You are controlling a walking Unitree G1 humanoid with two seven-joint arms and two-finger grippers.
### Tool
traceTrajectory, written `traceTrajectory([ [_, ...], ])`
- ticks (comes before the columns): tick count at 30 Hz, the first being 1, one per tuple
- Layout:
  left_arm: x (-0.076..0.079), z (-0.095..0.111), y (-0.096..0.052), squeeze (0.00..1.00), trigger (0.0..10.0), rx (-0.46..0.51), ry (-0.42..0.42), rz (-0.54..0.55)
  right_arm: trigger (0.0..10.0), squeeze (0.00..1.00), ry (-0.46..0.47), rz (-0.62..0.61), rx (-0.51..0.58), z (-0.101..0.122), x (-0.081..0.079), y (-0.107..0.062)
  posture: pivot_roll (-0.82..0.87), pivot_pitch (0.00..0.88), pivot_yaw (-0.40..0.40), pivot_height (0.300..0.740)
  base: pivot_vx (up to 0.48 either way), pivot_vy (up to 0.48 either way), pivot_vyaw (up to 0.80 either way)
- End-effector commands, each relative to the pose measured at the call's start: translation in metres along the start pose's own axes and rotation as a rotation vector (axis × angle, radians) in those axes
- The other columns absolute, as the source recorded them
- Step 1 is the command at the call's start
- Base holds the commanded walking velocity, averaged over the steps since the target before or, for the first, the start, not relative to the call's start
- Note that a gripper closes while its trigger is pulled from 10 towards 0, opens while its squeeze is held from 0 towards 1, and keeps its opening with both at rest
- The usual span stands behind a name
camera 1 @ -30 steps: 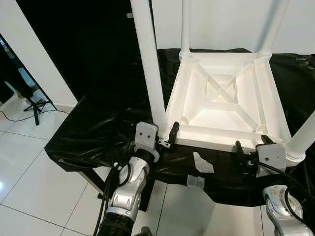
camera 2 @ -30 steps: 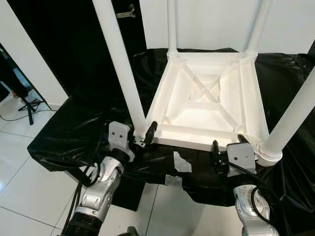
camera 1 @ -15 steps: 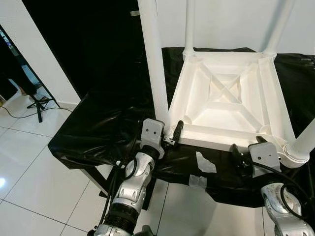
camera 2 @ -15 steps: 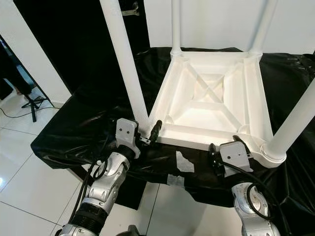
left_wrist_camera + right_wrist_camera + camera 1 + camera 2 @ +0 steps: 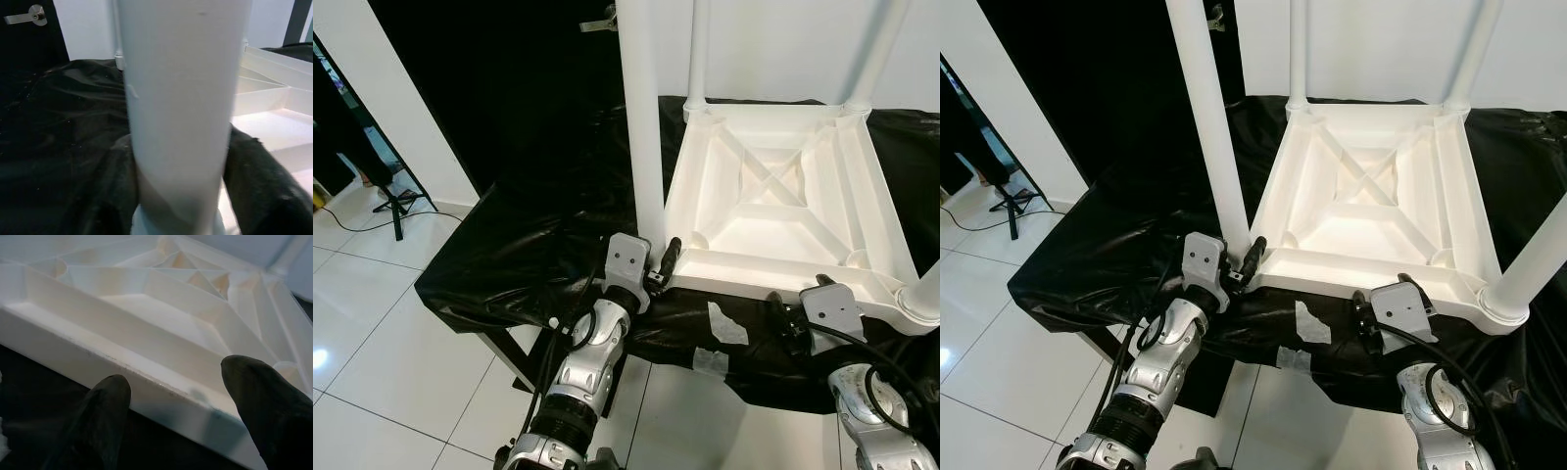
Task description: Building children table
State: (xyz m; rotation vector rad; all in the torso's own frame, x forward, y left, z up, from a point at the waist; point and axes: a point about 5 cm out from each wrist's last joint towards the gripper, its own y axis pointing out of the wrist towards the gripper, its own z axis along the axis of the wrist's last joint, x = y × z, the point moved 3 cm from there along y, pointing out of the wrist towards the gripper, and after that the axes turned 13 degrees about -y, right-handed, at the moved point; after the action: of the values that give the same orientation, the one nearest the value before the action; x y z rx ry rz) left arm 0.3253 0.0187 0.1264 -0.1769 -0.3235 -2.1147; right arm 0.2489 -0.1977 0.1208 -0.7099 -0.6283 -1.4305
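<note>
A white children's table (image 5: 744, 266) lies upside down on black sheeting, its legs pointing up. My left gripper (image 5: 651, 266) is at the foot of the near-left leg (image 5: 641, 117). In the left wrist view this leg (image 5: 181, 98) stands between the two black fingers (image 5: 259, 191), which press against its sides. My right gripper (image 5: 798, 302) sits at the table's near rim, left of the near-right leg (image 5: 928, 299). It is open: in the right wrist view its fingers (image 5: 105, 406) are spread, with the ribbed white underside (image 5: 161, 333) just beyond them.
The black plastic sheeting (image 5: 529, 245) covers a low platform and hangs over its front edge. Pieces of white tape (image 5: 724, 328) stick to it near the front. White tile floor (image 5: 391, 333) lies to the left, with a stand's feet (image 5: 396, 201) and a white wall behind.
The camera has shifted, so the whole scene sits further right. My right gripper has slid left along the near rim, away from the near-right leg. The left gripper stays at the near-left leg.
</note>
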Motion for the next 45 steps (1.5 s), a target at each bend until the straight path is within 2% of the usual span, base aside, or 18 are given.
traceTrajectory([
  [1, 0.019, -0.004, 0.004, 0.0, 0.0, 0.002, -0.027, -0.054, 10.0, 0.0, -0.027, 0.014, -0.009, 0.0, -0.002, 0.001, 0.07, 0.0, 0.068, 0.74, 0.0, 0.0, 0.0],
  [2, 0.019, -0.003, 0.005, 0.0, 0.0, 0.008, -0.023, -0.049, 10.0, 0.0, -0.116, 0.04, -0.007, 0.0, 0.0, 0.004, 0.07, 0.0, 0.067, 0.74, 0.0, 0.0, 0.0],
  [3, 0.019, -0.003, 0.005, 0.0, 0.0, 0.008, -0.023, -0.049, 10.0, 0.0, -0.116, 0.04, -0.007, 0.0, 0.0, 0.004, 0.07, 0.0, 0.067, 0.74, 0.0, 0.0, 0.0],
  [5, 0.018, -0.002, 0.006, 0.0, 0.0, 0.012, -0.015, -0.047, 10.0, 0.0, -0.223, 0.065, 0.003, 0.001, 0.003, 0.007, 0.07, 0.0, 0.066, 0.74, 0.0, 0.0, 0.0],
  [6, 0.018, -0.002, 0.006, 0.0, 0.0, 0.012, -0.015, -0.047, 10.0, 0.0, -0.223, 0.065, 0.003, 0.001, 0.003, 0.007, 0.07, 0.0, 0.066, 0.74, 0.0, 0.0, 0.0],
  [10, 0.018, 0.003, 0.009, 0.0, 0.0, 0.039, 0.013, -0.046, 10.0, 0.0, -0.341, 0.126, 0.007, 0.004, 0.003, 0.007, 0.07, 0.0, 0.058, 0.74, 0.0, 0.0, 0.0],
  [12, 0.017, 0.005, 0.01, 0.0, 0.0, 0.047, 0.016, -0.043, 10.0, 0.0, -0.351, 0.134, 0.007, 0.005, 0.002, 0.006, 0.07, 0.0, 0.057, 0.74, 0.0, 0.0, 0.0],
  [17, 0.013, 0.025, 0.02, 0.0, 0.0, 0.108, 0.026, -0.03, 10.0, 0.0, -0.372, 0.17, -0.001, 0.006, -0.004, 0.003, 0.07, 0.0, 0.053, 0.74, 0.0, 0.0, 0.0],
  [27, 0.008, 0.038, 0.024, 0.0, 0.0, 0.145, 0.032, -0.021, 10.0, 0.0, -0.374, 0.174, -0.007, 0.009, -0.002, 0.005, 0.07, 0.0, 0.051, 0.74, 0.0, 0.0, 0.0],
  [32, 0.01, 0.046, 0.024, 0.0, 0.0, 0.179, 0.021, -0.02, 10.0, 0.0, -0.456, 0.196, -0.022, 0.0, -0.008, 0.008, 0.08, 0.0, 0.045, 0.74, 0.0, 0.0, 0.0],
  [45, 0.009, 0.068, 0.026, 0.0, 0.0, 0.251, 0.02, -0.012, 10.0, 0.0, -0.517, 0.239, -0.026, -0.004, -0.013, 0.016, 0.1, 0.0, 0.039, 0.74, 0.0, 0.0, 0.0],
])
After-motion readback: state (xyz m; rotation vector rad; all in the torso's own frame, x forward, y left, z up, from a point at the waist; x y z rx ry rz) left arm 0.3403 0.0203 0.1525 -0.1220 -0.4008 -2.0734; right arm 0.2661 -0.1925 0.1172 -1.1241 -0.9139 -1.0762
